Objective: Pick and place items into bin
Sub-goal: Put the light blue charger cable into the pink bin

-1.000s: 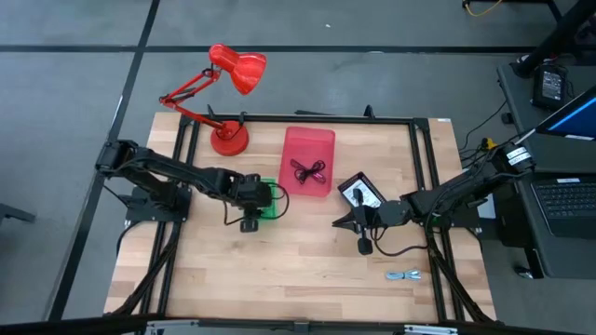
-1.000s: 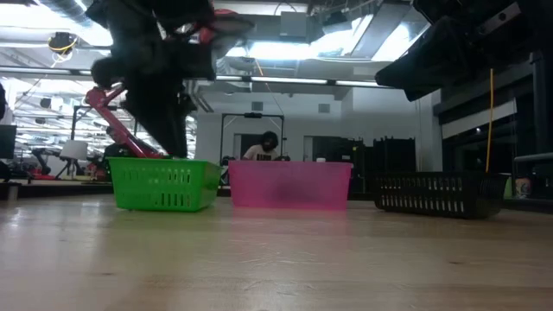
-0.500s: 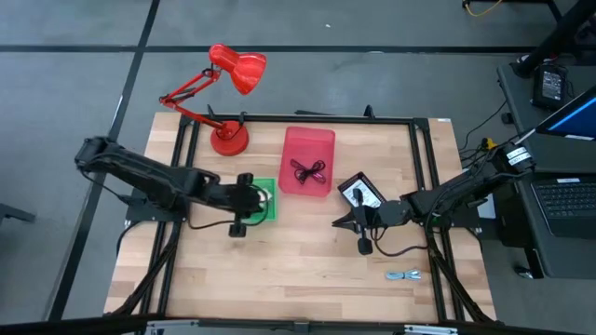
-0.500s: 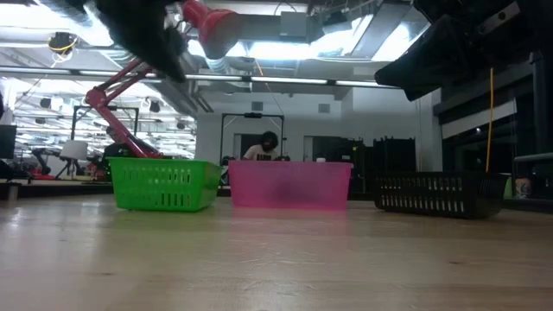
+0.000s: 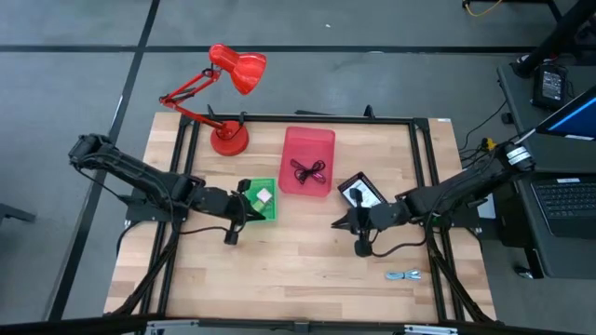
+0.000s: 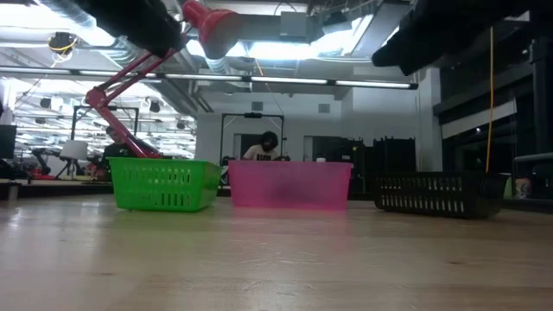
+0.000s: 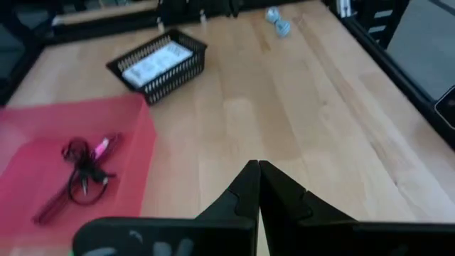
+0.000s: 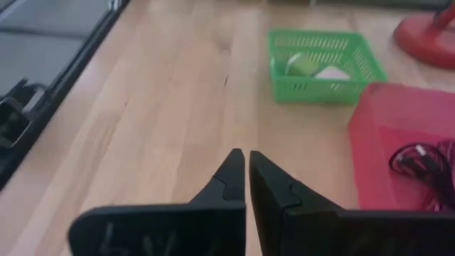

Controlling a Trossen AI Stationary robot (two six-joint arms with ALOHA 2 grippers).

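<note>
The left gripper hangs over the tabletop just beside the green basket, on the side nearer the front edge. Its two fingers are pressed together and pinch nothing.

The right gripper hangs over the middle of the tabletop, near the black basket. Its fingers are pressed together too, with nothing between them.

Three baskets sit toward the back half of the tabletop. The green basket is on the left. It holds a white thing and a small green piece. The pink bin is in the middle, nearest the back edge. A black cable and a maroon cable lie coiled together in it. The black basket is on the right and holds a white printed packet.

One blue-grey cable lies loose on the tabletop near the front right corner, well apart from both grippers and from all the baskets.

A red lamp stands at the back left corner, with its shade reaching out past the back edge.

Far behind the tabletop, in the low view, a person sits in the room.
</note>
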